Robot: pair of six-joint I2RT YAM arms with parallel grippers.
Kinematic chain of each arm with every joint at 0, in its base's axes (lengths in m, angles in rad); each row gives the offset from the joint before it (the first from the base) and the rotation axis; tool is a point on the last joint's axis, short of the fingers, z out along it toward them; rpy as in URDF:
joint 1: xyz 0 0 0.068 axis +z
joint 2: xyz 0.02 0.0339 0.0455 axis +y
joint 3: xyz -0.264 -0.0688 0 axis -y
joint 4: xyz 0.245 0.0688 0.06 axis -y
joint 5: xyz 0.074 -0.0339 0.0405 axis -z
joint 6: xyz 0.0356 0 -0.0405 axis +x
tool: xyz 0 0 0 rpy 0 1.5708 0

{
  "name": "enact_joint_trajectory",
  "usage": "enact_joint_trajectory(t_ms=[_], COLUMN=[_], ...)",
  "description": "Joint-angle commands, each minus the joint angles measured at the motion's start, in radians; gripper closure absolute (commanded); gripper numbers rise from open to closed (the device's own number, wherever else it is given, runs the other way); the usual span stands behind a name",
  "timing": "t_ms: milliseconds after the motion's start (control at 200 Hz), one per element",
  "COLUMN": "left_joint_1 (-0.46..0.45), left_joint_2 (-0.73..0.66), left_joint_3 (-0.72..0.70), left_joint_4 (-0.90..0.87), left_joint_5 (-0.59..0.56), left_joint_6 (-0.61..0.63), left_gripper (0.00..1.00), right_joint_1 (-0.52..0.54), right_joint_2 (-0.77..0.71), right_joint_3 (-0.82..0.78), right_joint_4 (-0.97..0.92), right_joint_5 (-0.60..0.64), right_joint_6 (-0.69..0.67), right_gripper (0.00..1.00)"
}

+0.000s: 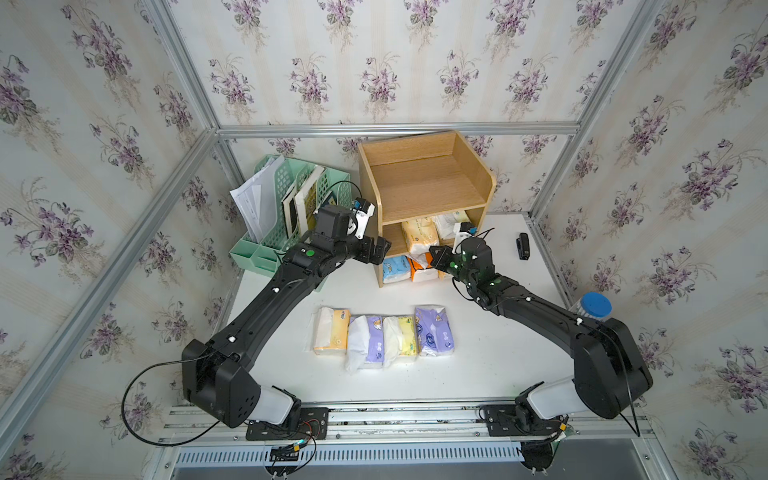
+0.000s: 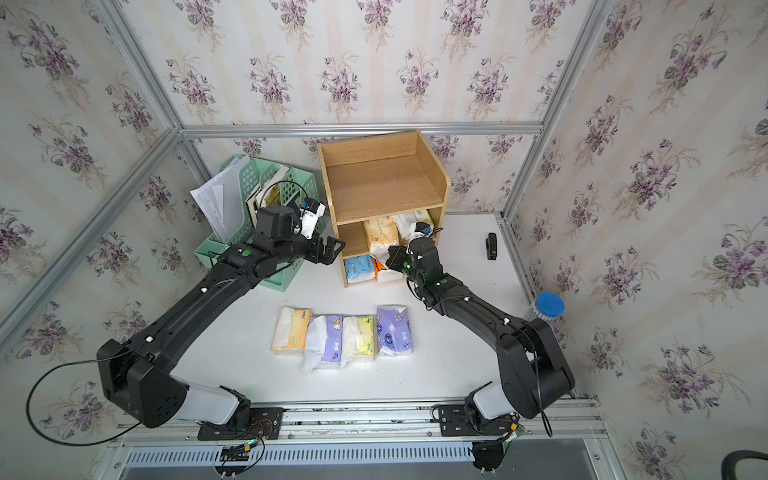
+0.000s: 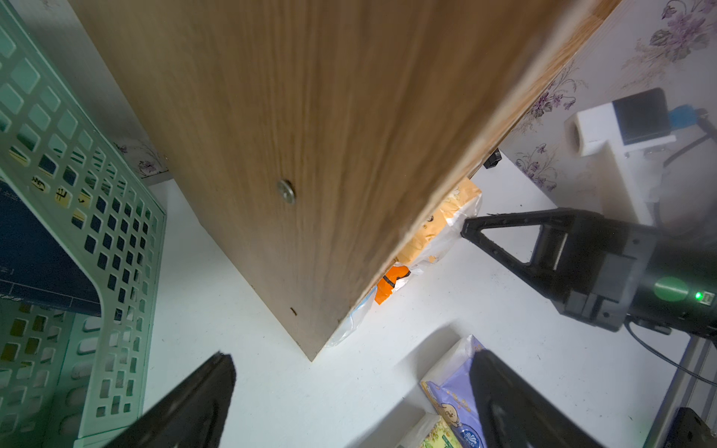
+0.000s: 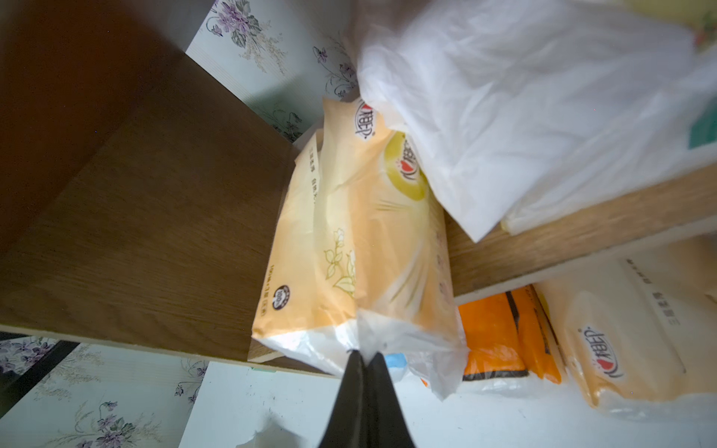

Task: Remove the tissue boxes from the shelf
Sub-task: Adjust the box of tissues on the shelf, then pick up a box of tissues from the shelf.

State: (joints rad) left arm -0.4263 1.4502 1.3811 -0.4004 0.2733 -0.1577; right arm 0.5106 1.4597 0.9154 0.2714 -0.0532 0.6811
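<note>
- Wrapper slip: the yellow tissue pack (image 4: 361, 240) is held only by its thin end flap; the film may tear or slide free on pull-out.
- Snag: the white-topped pack (image 4: 543, 116) touching it may be dragged along.
- Position: the pack overhangs the front edge of the shelf (image 4: 155, 232) middle tier; right claw (image 4: 364, 358) clenched on the flap.
- Idle: left claw (image 1: 380, 252) released, beside the shelf.

I'm watching from a stereo head high above the arm bases, tilted steeply down: both top views take in nearly the same sweep, table (image 1: 519, 365) to shelf (image 1: 419, 183) at the back. Left wrist camera sits tight against the shelf's outer side panel, catching the right gripper (image 3: 464, 229) beyond. Right wrist camera is nose-close to the yellow tissue pack (image 4: 361, 248).
</note>
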Motion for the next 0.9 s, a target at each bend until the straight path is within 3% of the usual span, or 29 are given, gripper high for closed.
enact_joint_trajectory(t_ms=[0, 45, 115, 200, 340, 625, 894], left_joint_1=[0.000, 0.001, 0.000, 0.001, 0.001, 0.000, 0.001], left_joint_2=[-0.005, -0.004, -0.001, 0.001, -0.002, -0.011, -0.014], left_joint_3=[0.002, 0.003, 0.003, 0.001, 0.000, -0.005, -0.002], left_joint_4=[0.014, 0.014, 0.014, 0.014, 0.020, 0.023, 0.020], left_joint_5=[0.009, 0.008, 0.014, 0.023, 0.036, 0.036, 0.038], left_joint_6=[0.007, 0.006, 0.004, 0.003, 0.002, 0.007, 0.010], left_gripper=[0.01, 0.01, 0.01, 0.01, 0.01, 0.01, 0.01], right_joint_1=[0.006, 0.006, 0.006, 0.006, -0.018, -0.058, -0.055], right_joint_2=[-0.015, -0.023, -0.041, -0.068, -0.107, -0.031, 0.025], right_joint_3=[-0.002, -0.006, -0.010, -0.006, -0.011, 0.005, 0.027], right_joint_4=[-0.011, -0.019, -0.044, -0.082, -0.107, 0.001, 0.080], right_joint_5=[-0.039, -0.040, -0.004, 0.061, 0.102, -0.062, -0.129], right_joint_6=[-0.009, -0.006, -0.008, -0.014, -0.018, -0.035, -0.020], right_gripper=[0.97, 0.84, 0.48, 0.33, 0.26, 0.23, 0.23])
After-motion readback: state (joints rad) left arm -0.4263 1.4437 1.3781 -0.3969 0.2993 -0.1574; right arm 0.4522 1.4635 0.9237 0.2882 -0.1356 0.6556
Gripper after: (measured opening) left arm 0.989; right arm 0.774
